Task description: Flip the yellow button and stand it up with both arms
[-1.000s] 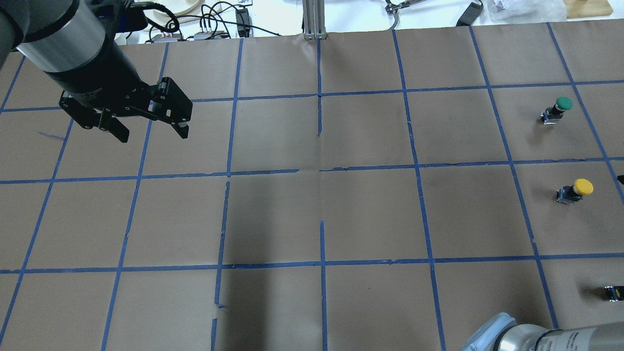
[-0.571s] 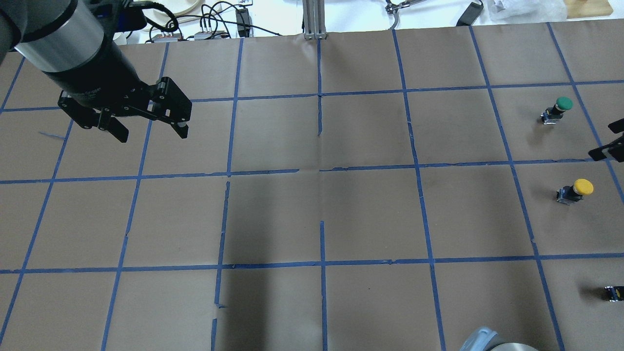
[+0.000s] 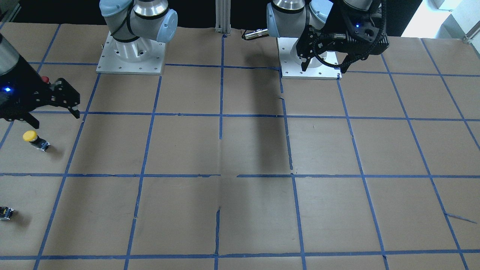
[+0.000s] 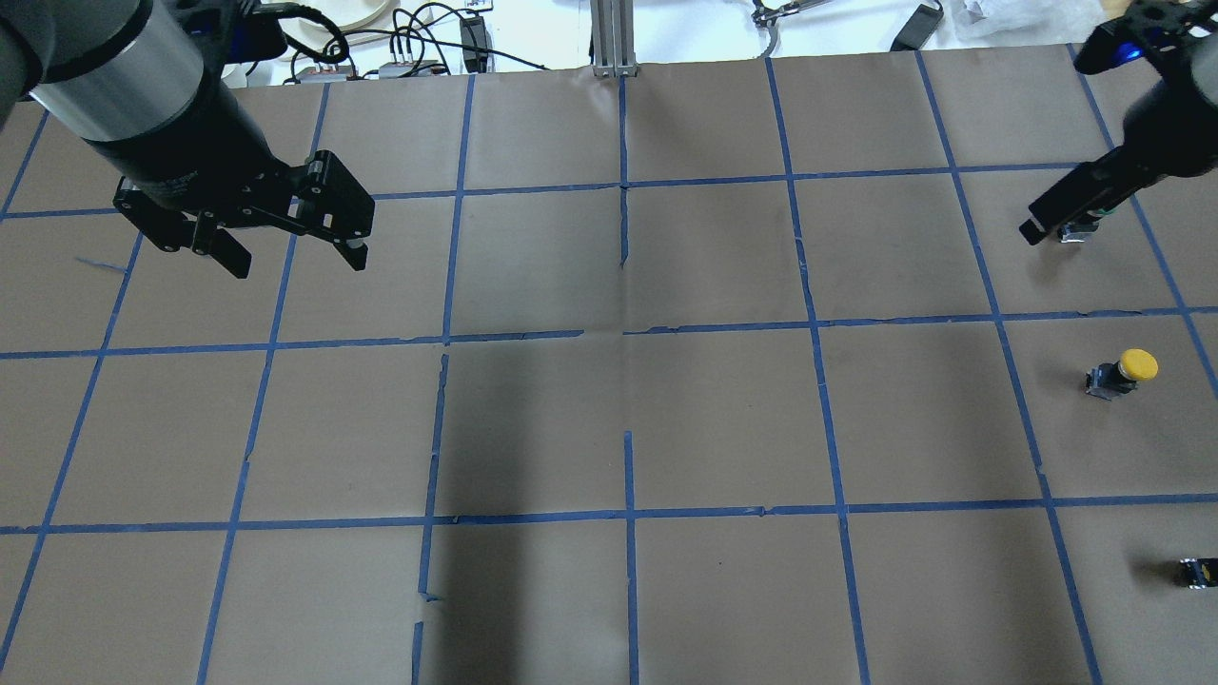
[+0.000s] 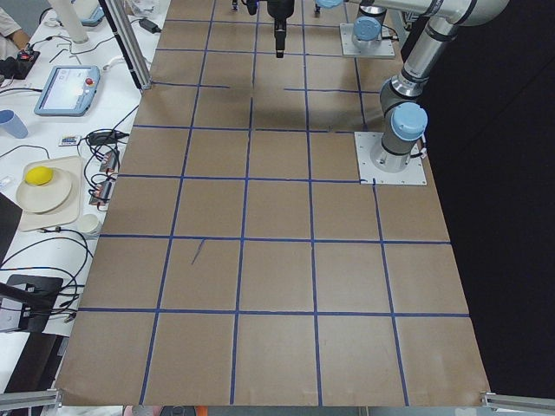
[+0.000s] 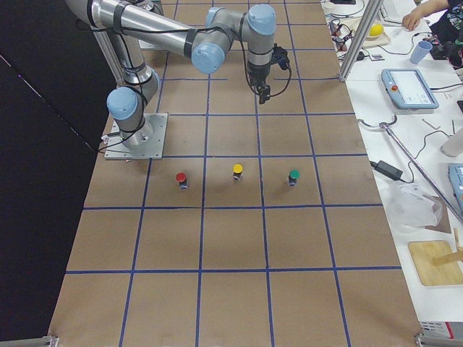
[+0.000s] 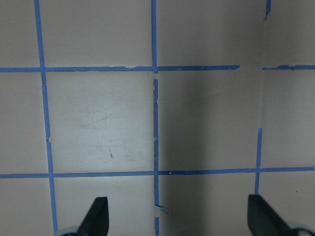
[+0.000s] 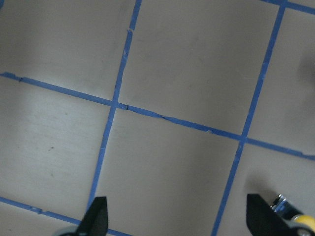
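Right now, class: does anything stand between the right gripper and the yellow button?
Nothing visible does. The right gripper hangs open above the table, and only bare brown paper shows between it and the yellow button.

Brown paper covers the bench (image 4: 723, 419), ruled into squares by blue tape lines (image 4: 628, 514). A broad shadow (image 4: 533, 457) crosses its middle. An aluminium post (image 4: 612, 38) stands at the far edge, where a white worktop (image 4: 685, 33) carries cables (image 4: 409, 43), a teach pendant (image 6: 409, 88) and a blue cup (image 6: 423, 52). Past the opposite edge all is dark.
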Motion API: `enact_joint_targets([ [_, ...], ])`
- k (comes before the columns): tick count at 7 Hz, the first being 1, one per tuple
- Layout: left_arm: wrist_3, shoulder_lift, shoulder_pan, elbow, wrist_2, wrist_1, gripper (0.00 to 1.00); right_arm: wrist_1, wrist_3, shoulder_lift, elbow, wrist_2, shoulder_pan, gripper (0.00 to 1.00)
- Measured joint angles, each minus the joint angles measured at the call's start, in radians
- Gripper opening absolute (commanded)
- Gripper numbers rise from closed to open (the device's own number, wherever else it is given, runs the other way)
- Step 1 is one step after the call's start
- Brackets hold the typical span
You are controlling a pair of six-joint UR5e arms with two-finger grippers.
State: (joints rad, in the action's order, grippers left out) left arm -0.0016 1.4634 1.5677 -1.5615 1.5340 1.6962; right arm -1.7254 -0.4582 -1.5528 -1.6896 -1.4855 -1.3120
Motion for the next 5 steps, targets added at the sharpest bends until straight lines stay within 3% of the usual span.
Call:
enact_joint_targets([
  [2, 0.000, 0.000, 0.000, 0.000, 0.001, 0.000, 1.00, 0.121, 0.418, -0.005, 0.058, -0.044, -0.157, 1.00],
  [5, 0.000, 0.000, 0.000, -0.001, 0.001, 0.000, 1.00, 0.211, 0.619, -0.050, 0.074, -0.066, -0.253, 1.00],
])
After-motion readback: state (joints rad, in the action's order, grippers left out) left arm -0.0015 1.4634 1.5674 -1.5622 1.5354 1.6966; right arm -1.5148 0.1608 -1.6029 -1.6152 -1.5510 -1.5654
